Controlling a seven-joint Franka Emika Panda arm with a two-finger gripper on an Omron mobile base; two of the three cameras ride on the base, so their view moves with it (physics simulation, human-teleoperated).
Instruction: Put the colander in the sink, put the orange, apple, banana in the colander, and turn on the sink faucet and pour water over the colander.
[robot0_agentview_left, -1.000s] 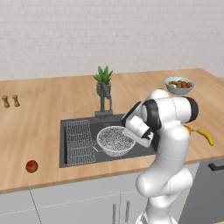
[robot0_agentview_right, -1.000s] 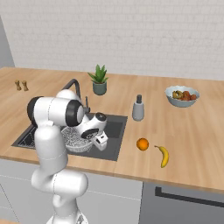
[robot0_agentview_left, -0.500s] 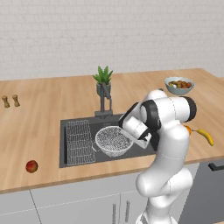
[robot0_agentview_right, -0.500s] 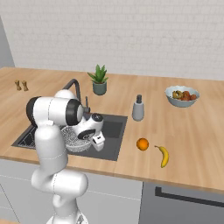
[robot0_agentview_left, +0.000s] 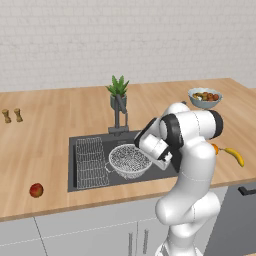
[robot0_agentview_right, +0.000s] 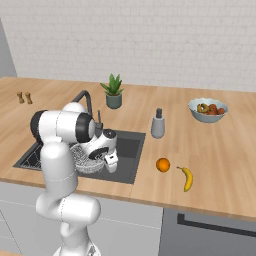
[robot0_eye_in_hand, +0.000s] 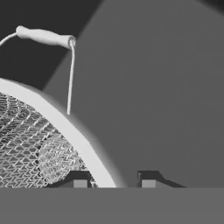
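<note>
Step in hand: the colander was being set into the sink, judged the first stage of the task; no fruit had been loaded.
Gripper: the gripper was seen with its rim passing between the two fingertips, one tip on either side; whether it was pinched or merely straddled could not be told.
Fruit: the orange and the banana were pictured on the counter, well off to the gripper's right; the apple lay far to its left, beyond the sink.
Faucet: the sink faucet stood behind the colander; no water was seen.
Next move: a release of the rim was judged necessary, then a lift clear and a reach to the orange.
</note>
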